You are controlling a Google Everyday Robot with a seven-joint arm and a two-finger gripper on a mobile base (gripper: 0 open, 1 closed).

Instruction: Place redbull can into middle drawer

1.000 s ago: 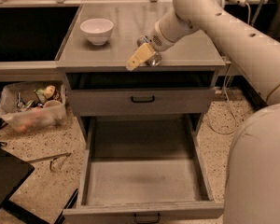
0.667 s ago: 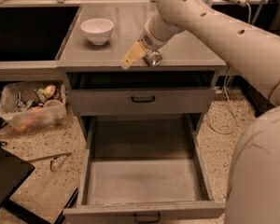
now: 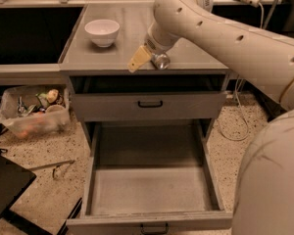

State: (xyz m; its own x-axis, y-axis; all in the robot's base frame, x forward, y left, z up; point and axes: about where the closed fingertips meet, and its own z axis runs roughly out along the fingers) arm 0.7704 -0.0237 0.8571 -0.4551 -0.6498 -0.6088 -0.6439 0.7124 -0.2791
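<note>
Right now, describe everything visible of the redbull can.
The redbull can shows mainly one shiny, round silver metal end, turned toward the camera, so it seems tipped rather than upright. Its body is mostly hidden behind the gripper, which sits right against it on its left in the picture. It is at the front edge of the grey countertop, not in the middle drawer pulled out below.

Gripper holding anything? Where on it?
No. The gripper is against the can at the countertop's front edge.
</note>
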